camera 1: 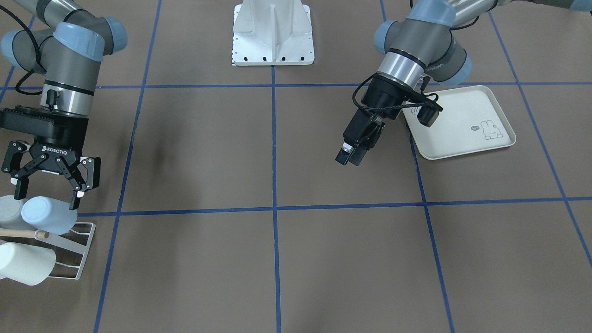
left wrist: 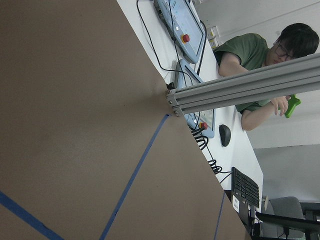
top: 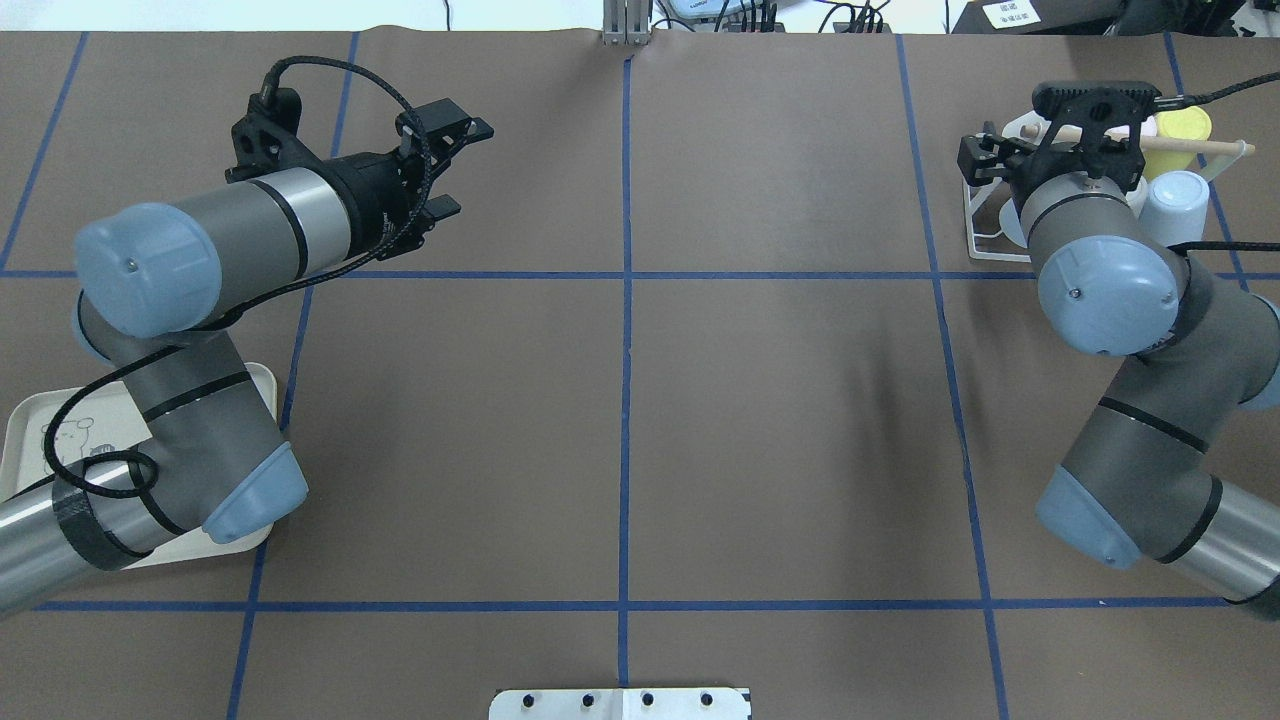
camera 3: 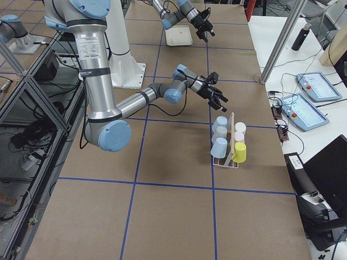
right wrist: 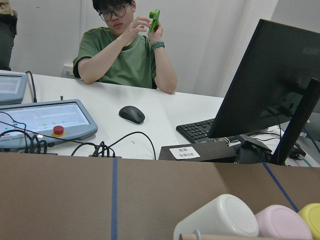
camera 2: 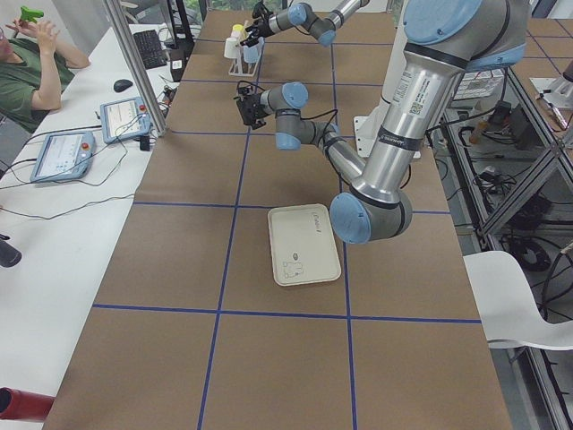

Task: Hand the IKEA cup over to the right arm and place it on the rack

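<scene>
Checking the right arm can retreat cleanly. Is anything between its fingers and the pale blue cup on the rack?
Nothing visible stands between them. The open right gripper hangs above the pale blue cup, which lies on the rack. The grey cup and wooden dowel flank it, outside that gap.

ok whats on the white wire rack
On the white wire rack: six plastic cups, two light blue, one grey, white, pink, yellow, flanking a wooden dowel. Prongs under them are hidden.

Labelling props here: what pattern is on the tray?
A small rabbit drawing on the plain cream tray; front-facing view shows it best.
</scene>
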Motion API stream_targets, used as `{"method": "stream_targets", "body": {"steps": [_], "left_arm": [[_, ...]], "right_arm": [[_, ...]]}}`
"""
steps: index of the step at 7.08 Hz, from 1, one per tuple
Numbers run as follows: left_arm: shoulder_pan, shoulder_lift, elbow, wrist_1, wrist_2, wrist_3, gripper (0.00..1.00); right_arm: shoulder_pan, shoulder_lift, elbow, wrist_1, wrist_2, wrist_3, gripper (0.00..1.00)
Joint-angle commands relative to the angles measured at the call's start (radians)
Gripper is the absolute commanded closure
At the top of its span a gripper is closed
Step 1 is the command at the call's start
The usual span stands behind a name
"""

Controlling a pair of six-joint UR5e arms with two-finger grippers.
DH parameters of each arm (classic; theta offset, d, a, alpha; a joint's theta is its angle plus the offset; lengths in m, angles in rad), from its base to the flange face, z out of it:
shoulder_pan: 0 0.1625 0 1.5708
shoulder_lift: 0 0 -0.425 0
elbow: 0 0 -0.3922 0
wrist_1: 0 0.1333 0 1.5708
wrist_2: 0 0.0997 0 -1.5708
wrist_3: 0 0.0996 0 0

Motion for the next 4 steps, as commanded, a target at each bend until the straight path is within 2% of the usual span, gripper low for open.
{"method": "stream_targets", "body": {"steps": [1, 3, 4], "left_arm": [[-0.096, 0.027, -0.086, 0.194, -0.095, 0.228, 0.0], [-0.173, 0.053, -0.137, 0.423, -0.114, 0.548, 0.0], [-0.24, 0.089, -0.145, 0.502, -0.167, 0.737, 0.0]], "right_arm": [[0.077, 0.001, 0.036, -0.008, 0.187, -0.03, 0.0], [0.223, 0.0, 0.018, -0.072, 0.405, -0.242, 0.0], [0.287, 0.0, -0.007, -0.13, 0.532, -0.353, 0.0]]}}
